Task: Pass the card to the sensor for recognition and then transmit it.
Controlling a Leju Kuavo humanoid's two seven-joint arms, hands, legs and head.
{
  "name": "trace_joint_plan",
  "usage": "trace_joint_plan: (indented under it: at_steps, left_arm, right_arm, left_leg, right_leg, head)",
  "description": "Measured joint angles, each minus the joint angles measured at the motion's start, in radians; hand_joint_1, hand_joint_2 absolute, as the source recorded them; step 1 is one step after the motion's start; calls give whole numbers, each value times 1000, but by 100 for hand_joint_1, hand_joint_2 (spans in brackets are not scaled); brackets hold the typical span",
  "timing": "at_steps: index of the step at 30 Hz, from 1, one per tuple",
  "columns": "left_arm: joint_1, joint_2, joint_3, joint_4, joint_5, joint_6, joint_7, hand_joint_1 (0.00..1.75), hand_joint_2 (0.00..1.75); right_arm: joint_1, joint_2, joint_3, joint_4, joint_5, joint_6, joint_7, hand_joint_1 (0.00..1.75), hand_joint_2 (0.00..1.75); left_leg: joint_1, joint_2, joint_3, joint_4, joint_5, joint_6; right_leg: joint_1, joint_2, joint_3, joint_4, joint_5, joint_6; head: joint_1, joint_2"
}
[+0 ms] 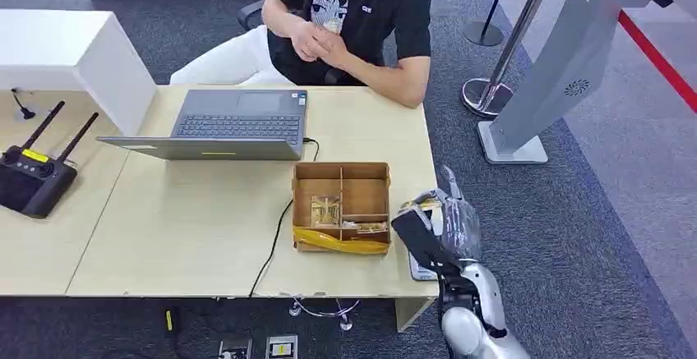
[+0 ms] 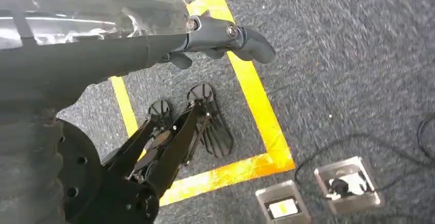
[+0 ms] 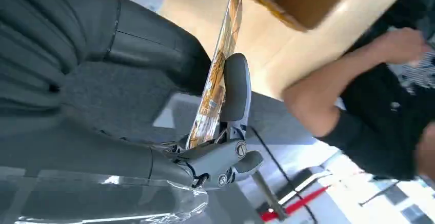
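Right hand (image 1: pixel 440 226) is up at the bench's front right corner, thumb and fingers (image 3: pixel 233 88) clamped on the card (image 3: pixel 215 83), which stands edge-on between them in the right wrist view; the grip looks to sit low on the card with most of it sticking out past the fingertips. A small grey device, likely the sensor (image 1: pixel 421 272), lies on the bench (image 1: pixel 189 227) right under the hand at the front edge, mostly hidden by the palm, so can't confirm what it is. Step in hand, by my read: present card to sensor. To do it well, tip the card flat and bring its free end down over the device, hold steady, keep the pinch firm since a thin edge-on card can pivot or slip. Just left of the hand is the wooden box (image 1: pixel 341 204) with more cards, touching or nearly so, so keep the wrist off it. The person (image 1: pixel 353 22) sits at the far edge behind the laptop (image 1: pixel 238 125), a long reach for the pass. Left hand (image 2: pixel 225 34) hangs over the floor, fingers loosely apart, holding nothing.
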Motion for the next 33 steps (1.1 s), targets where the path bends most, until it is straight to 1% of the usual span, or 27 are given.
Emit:
trace_joint_plan:
  at_steps: [3, 6, 10, 12, 15, 17, 24, 25, 26, 30, 33]
  left_arm:
    - [0, 1, 0, 0, -21, -24, 5, 0, 175]
    - [0, 4, -1, 0, -43, -52, 12, 0, 175]
    - [0, 10, -3, 0, -64, -73, 21, 0, 175]
    - [0, 13, -5, 0, -82, -87, 27, 0, 175]
    - [1, 18, -11, 0, -109, -106, 37, 0, 175]
    - [1, 21, -18, 0, -118, -113, 42, 0, 175]
    - [0, 32, -40, 0, -147, -124, 50, 0, 175]
    - [-1, 34, -43, 0, -148, -124, 52, 0, 175]
    - [-2, 35, -46, 0, -149, -124, 53, 0, 175]
    - [-6, 37, -59, 0, -158, -122, 60, 0, 175]
    - [-9, 37, -61, 0, -161, -118, 61, 0, 175]
  right_arm:
    - [-74, 0, 2, -17, 26, 53, 19, 175, 175]
    - [-145, 0, 3, -33, 54, 104, 67, 175, 175]
    - [-210, 0, 12, -44, 85, 146, 124, 175, 175]
    - [-238, -5, 17, -49, 99, 167, 169, 175, 175]
    - [-271, -26, 18, -59, 101, 198, 237, 175, 175]
    - [-280, -39, 18, -67, 100, 210, 259, 175, 175]
    - [-293, -76, 19, -92, 98, 217, 300, 175, 175]
    - [-293, -80, 19, -95, 98, 217, 301, 38, 175]
    - [-293, -84, 20, -99, 98, 217, 303, 0, 175]
    - [-284, -94, 20, -112, 99, 209, 308, 0, 175]
    - [-262, -97, 19, -132, 104, 174, 294, 0, 175]
  left_leg:
    - [0, 0, 0, 0, 1, 0]
    - [0, 0, 0, 0, 1, 0]
    - [0, 0, 0, 0, 2, 0]
    - [0, 0, 0, 0, 2, 0]
    - [0, -1, 0, 0, 2, 0]
    - [0, -1, 0, 0, 2, 0]
    - [0, -1, 0, 0, 1, 0]
    - [0, -1, 0, 0, 2, 0]
    - [0, -1, 0, 0, 2, 0]
    - [0, -1, 0, 0, 2, 0]
    - [0, -1, 0, 0, 1, 0]
  right_leg:
    - [0, 0, 0, 0, 1, -1]
    - [0, 0, 0, 0, 1, 0]
    - [0, 0, 0, 0, 1, 0]
    - [0, 0, 0, 0, 1, 0]
    - [0, 0, 0, 0, 1, 0]
    - [0, 0, 0, 0, 1, 0]
    - [0, 0, 0, 0, 1, 0]
    - [0, 0, 0, 0, 1, 0]
    - [0, 0, 0, 0, 1, 0]
    - [0, 0, 0, 0, 1, 0]
    - [0, 0, -1, 0, 1, 0]
  head:
    - [0, 0]
    - [0, 0]
    - [0, 0]
    - [0, 0]
    - [0, 0]
    - [0, 0]
    - [0, 0]
    - [0, 0]
    - [0, 0]
    - [0, 0]
    - [0, 0]
